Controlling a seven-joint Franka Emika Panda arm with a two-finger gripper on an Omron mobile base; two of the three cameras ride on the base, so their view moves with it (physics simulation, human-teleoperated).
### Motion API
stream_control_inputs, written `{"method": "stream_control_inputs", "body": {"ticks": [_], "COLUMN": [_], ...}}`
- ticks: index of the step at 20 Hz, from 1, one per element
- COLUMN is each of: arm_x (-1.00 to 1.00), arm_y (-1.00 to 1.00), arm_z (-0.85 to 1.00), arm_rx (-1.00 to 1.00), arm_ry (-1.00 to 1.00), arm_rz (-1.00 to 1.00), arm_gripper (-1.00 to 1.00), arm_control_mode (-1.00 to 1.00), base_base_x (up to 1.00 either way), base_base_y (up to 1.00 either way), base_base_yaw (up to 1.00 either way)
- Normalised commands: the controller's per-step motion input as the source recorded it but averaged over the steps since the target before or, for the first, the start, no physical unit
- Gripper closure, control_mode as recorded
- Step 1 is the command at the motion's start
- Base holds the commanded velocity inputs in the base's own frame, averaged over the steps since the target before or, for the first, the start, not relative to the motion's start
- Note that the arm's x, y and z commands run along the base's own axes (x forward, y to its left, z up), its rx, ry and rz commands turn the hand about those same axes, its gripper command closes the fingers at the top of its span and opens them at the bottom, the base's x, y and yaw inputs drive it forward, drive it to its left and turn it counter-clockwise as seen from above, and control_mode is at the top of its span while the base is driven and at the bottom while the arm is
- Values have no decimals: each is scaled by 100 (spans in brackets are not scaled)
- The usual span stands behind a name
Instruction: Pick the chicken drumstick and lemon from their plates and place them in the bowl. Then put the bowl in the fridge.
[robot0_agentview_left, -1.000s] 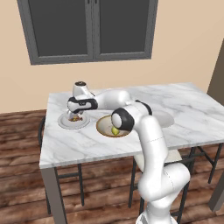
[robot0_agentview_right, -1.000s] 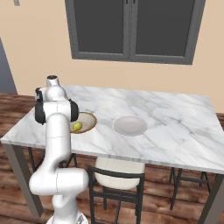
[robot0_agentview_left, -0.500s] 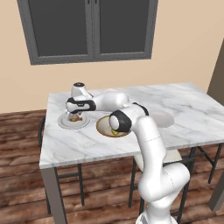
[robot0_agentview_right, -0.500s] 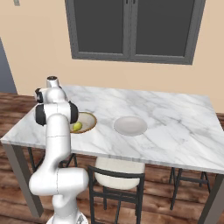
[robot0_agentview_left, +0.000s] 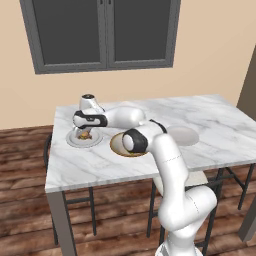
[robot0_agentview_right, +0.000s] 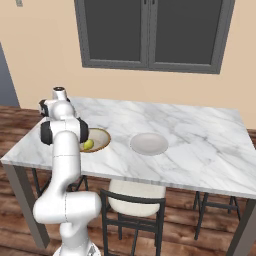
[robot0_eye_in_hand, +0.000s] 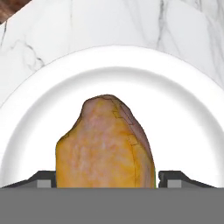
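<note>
The gripper (robot0_eye_in_hand: 105, 179) has sunk onto the plate (robot0_eye_in_hand: 188, 113) left of the bowl (robot0_agentview_left: 119, 143), its wide-open jaws flanking the chicken drumstick (robot0_eye_in_hand: 105, 144), closing in, no grip yet.

The arm (robot0_agentview_left: 170, 165) is glossy white, built of rounded tubular links that swell at each bend, and it rises from a fat white pedestal. Dark bands and round black caps with grey centres mark the joints, 1 cap facing out at the elbow. The white hand (robot0_agentview_left: 89, 119) carries a black band and a small dark cap on top, and 2 small dark grey fingertips (robot0_eye_in_hand: 43, 179) end it
</note>
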Motion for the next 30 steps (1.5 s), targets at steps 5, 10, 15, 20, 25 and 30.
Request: {"method": "stream_control_inputs", "body": {"ticks": [5, 10, 15, 20, 25, 30], "arm_x": [-2, -1, -8, -22, -30, -37], "arm_y": [0, -2, -21, -32, -43, -53], "arm_z": [-21, -11, 14, 22, 10, 4], "arm_rx": [0, 0, 0, 0, 0, 0], "arm_ry": [10, 5, 0, -1, -1, 0], "arm_rz": [1, 1, 1, 0, 0, 0], "arm_gripper": [100, 100, 100, 100, 100, 100], "arm_control_mode": [-100, -100, -100, -100, -100, -100], "base_base_x": [0, 0, 0, 0, 0, 0], "base_base_y": [0, 0, 0, 0, 0, 0], "base_base_yaw": [0, 0, 0, 0, 0, 0]}}
